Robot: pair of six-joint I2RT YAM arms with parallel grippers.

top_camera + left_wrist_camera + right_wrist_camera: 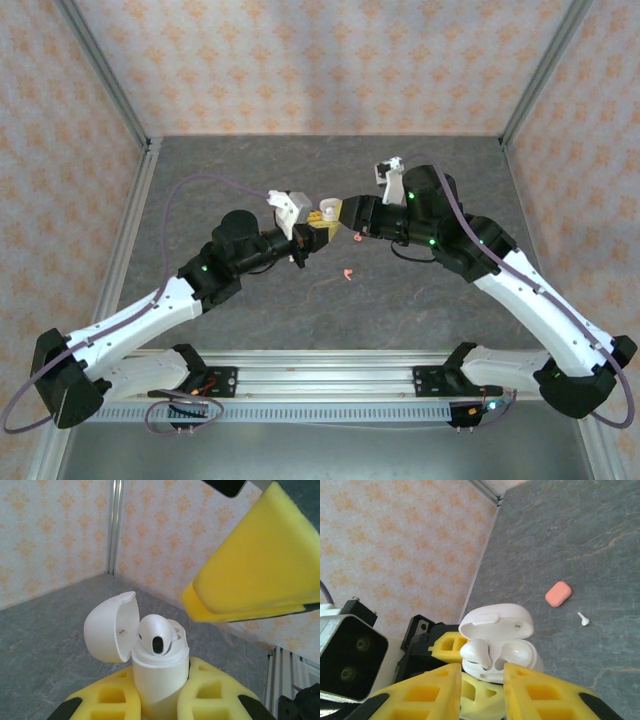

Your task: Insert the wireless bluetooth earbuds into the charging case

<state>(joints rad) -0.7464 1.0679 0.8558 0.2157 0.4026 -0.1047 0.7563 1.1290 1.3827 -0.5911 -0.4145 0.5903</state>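
Note:
My left gripper point(160, 680) is shut on a white charging case point(159, 672) and holds it upright above the table, lid point(111, 627) swung open. A white earbud point(156, 634) sits in one socket with its head sticking up, not pushed fully down. From the right wrist, the other socket looks empty. My right gripper point(482, 669) hovers just in front of the case with its yellow fingers apart and nothing between them. In the top view both grippers point(316, 232) point(338, 213) meet at mid-table. One loose white earbud point(583, 619) lies on the table.
A closed coral-pink case point(558, 593) rests on the grey table point(600, 540) close to the loose earbud. The top view shows a small coral piece point(347, 275) on the table just in front of the grippers. Patterned walls point(300, 60) ring the table.

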